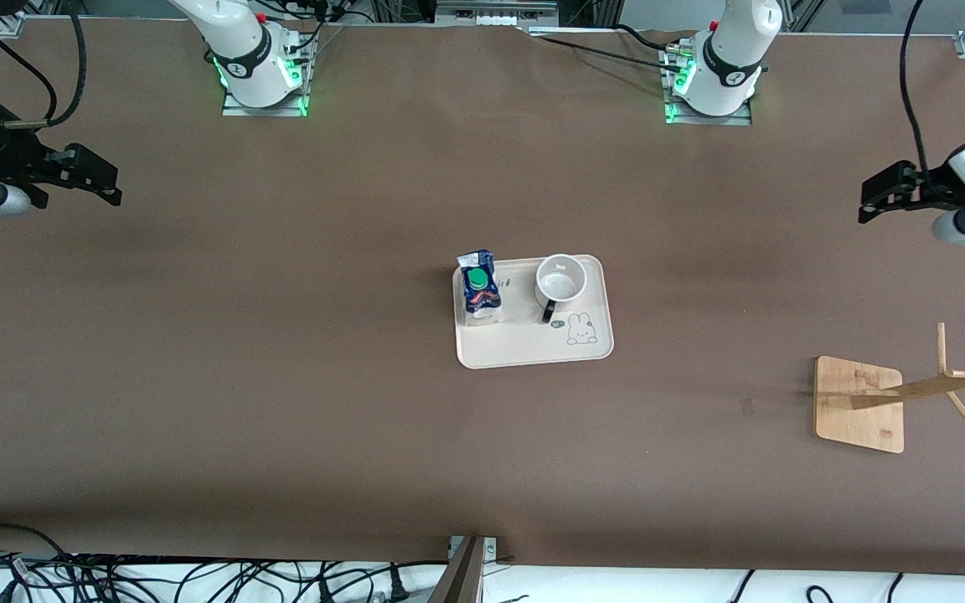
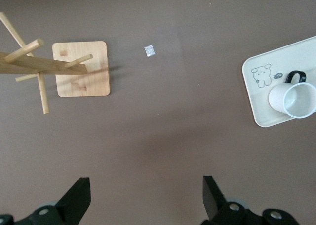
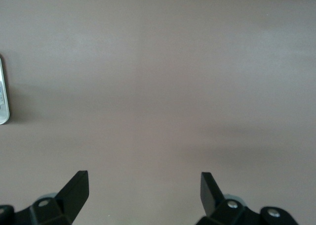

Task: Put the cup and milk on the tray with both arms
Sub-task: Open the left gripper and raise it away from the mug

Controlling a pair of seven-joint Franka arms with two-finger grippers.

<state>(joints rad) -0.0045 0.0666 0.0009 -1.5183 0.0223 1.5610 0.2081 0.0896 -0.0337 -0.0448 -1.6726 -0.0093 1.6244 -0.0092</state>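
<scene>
The cream tray [image 1: 524, 347] lies at the middle of the table. The white cup [image 1: 560, 281] with a black handle stands upright on the tray, toward the left arm's end. The blue and white milk [image 1: 479, 289] with a green cap stands on the tray's edge toward the right arm's end. The left wrist view shows the tray [image 2: 256, 104] and the cup [image 2: 293, 99]. My left gripper [image 1: 878, 201] [image 2: 146, 198] is open and empty, up over bare table at the left arm's end. My right gripper [image 1: 101, 180] [image 3: 144, 195] is open and empty over bare table at the right arm's end.
A wooden rack with pegs on a square base [image 1: 858, 404] stands toward the left arm's end, nearer the front camera than the tray; it also shows in the left wrist view [image 2: 81, 68]. A small white scrap [image 2: 149, 50] lies on the table. Cables run along the table's front edge.
</scene>
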